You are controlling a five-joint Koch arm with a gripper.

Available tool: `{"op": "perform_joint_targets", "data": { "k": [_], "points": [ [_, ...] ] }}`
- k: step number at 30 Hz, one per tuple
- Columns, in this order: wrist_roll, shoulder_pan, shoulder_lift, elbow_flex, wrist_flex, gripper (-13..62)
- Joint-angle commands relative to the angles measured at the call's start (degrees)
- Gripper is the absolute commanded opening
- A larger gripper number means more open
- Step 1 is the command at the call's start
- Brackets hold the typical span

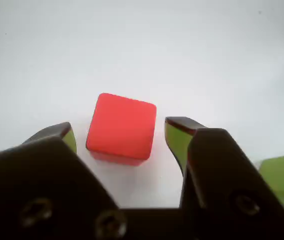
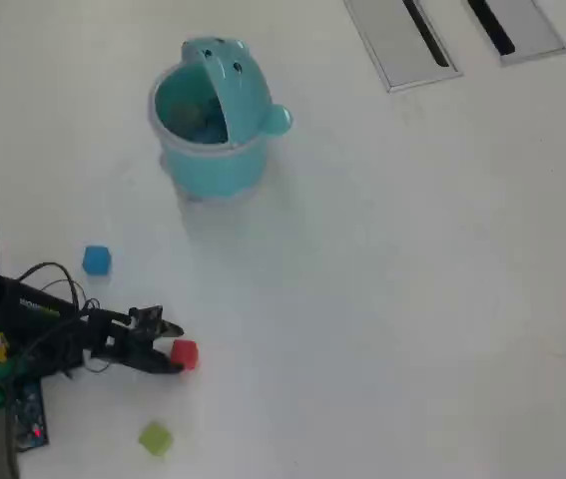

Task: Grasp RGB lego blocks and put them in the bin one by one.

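One bin (image 2: 218, 130) stands far on the surface (image 2: 412, 299), lid up; contents unclear. Pincer (image 1: 119, 134) released, its jaws flanking the red block (image 1: 121, 129) without touching.

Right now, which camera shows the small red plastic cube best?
The wrist view: the small red plastic cube fills the centre, its top face and front edge clear, sitting on the white table between the open jaws of the gripper. The overhead view shows it only as a tiny red spot at the jaw tips.

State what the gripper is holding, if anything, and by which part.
Nothing is held: the gripper is open, jaws flanking the red block without touching it.
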Motion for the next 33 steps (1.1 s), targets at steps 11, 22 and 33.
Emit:
{"op": "perform_joint_targets", "data": {
  "k": [11,22,33],
  "points": [
    [0.1,-0.5,-5.3,-3.1,-1.6,25.3],
    [8.8,-5.8,-6.4,-3.4,-3.3,9.9],
    [22.3,-17.4,7.8,-5.0,-4.1,5.4]
  ]
}}
